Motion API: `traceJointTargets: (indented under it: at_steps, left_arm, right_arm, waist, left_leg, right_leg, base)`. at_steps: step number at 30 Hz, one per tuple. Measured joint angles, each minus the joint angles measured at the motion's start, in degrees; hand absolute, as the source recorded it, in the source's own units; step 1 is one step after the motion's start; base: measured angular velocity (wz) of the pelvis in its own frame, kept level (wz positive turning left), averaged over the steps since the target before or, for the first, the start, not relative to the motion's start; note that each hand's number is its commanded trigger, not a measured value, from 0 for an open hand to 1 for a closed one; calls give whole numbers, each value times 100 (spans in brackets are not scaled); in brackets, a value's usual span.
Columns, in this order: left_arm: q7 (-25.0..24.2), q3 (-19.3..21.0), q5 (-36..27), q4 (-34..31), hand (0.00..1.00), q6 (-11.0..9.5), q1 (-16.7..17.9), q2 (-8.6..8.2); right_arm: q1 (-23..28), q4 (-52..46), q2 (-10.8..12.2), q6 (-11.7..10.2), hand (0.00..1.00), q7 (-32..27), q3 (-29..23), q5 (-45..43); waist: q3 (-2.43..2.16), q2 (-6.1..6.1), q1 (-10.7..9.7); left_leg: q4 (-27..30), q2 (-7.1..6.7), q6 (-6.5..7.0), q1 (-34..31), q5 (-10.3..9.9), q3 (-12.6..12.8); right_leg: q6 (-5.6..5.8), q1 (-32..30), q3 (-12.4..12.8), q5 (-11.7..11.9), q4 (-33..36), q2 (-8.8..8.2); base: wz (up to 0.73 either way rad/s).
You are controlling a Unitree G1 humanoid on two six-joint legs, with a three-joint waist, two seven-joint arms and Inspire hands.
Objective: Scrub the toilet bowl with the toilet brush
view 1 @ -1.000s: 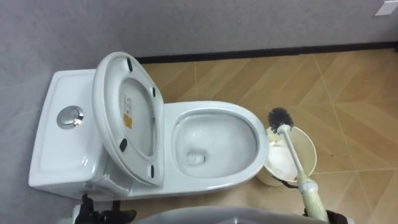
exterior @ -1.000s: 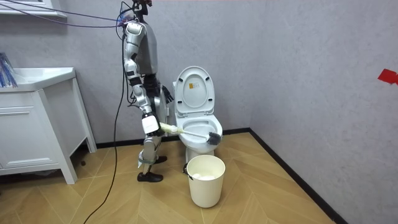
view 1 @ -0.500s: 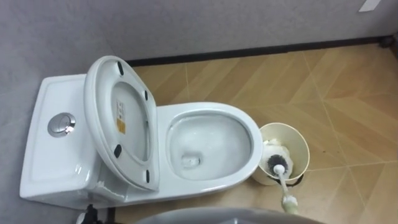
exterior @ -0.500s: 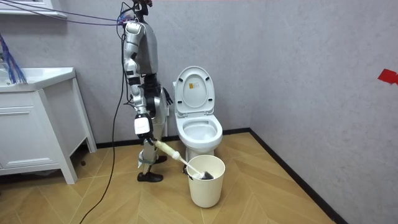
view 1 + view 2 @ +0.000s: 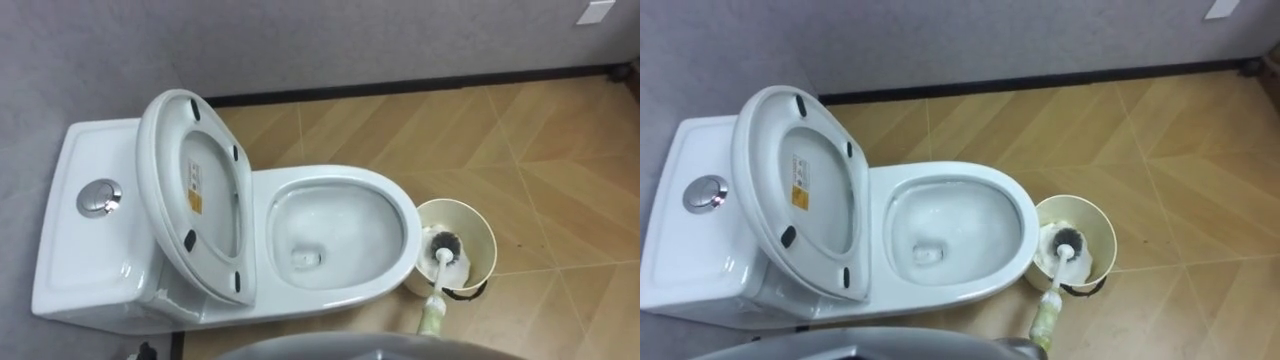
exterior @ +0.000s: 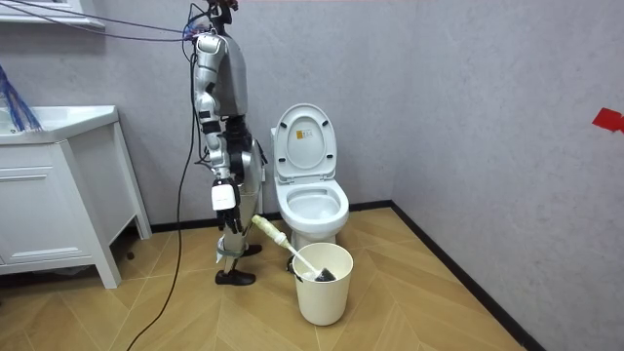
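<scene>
grey wall (image 5: 330,40) behind the toilet (image 5: 402,212), wood-pattern floor (image 5: 560,130) around it. the robot stands upright at the toilet's side, facing it, on the room view's left of it. white cabinet (image 6: 49,195) well apart from the toilet, beyond the robot. toilet seat (image 5: 195,190) raised, leaning back toward the tank; bowl open. cream bin (image 5: 480,228) on the floor, just beside the front of the toilet bowl. brush (image 5: 438,282) is not in the toilet: dark bristle head down inside the bin, shaft tilted out over the bin's rim toward the robot. right hand (image 6: 226,209) hangs low near the top end of the brush handle; cannot tell whether it grips the handle or is open. left hand (image 6: 260,149) at waist height beside the toilet tank; state cannot be told. round flush button (image 5: 96,198) on the tank top.
</scene>
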Motion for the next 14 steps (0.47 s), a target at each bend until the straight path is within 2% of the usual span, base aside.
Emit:
traceJointTargets:
  at_steps: [4, 7, 14]
  left_arm:
    - [-98, -1, 396, -2, 0, 177, -4, -1]
    - [-144, 0, 432, 0, 0, 368, -6, -6]
    - [-410, 1, 795, -2, 0, 565, 31, -46]
  right_arm:
    - [-94, 184, 0, 136, 0, 233, -33, 0]
    - [-154, 393, 0, 273, 0, 491, -23, -33]
    - [-277, 815, -5, 674, 0, 1327, 251, -459]
  waist:
    - [-3, 13, -1]
    - [-3, 11, -20]
    - [-7, -13, 27]
  left_leg:
    - [5, 11, 0, 4, 0, -1]
    - [21, 4, 0, 13, 0, -27]
    - [14, -28, 2, 61, -1, -108]
  right_leg:
    - [1, 12, -7, 1, -7, 2]
    - [1, 44, -38, 0, -9, -6]
    - [13, 99, -66, -15, 3, -20]
  base:
    - [0]
    - [4]
    - [2]
